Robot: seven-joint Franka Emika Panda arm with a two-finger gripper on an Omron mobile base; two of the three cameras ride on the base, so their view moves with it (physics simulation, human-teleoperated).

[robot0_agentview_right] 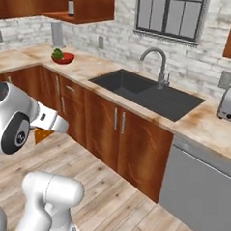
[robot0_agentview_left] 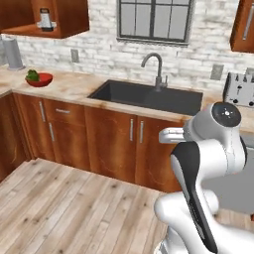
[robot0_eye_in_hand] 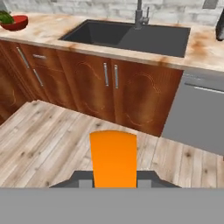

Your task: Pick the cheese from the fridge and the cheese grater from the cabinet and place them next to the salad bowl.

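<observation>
The gripper (robot0_eye_in_hand: pixel 114 181) is clamped on the cheese (robot0_eye_in_hand: pixel 113 158), carried low for travel; the salad bowl (robot0_eye_in_hand: pixel 14 22) waits at ten o'clock (grater (robot0_agentview_left: pixel 45 20) up in the cabinet (robot0_agentview_left: pixel 64 20)).

A white brick wall (robot0_agentview_left: pixel 99 49) with a window (robot0_agentview_left: pixel 154 20) backs the marbled worktop (robot0_agentview_left: pixel 74 87), dark sink (robot0_agentview_left: pixel 149 96), reddish cabinets and plank floor (robot0_agentview_left: pixel 59 208).

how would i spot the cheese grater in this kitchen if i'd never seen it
Look at the open wooden cabinet high on the wall, left of the window. On its shelf stands the cheese grater: a small upright silver-grey box with a black top, above the red salad bowl.
</observation>
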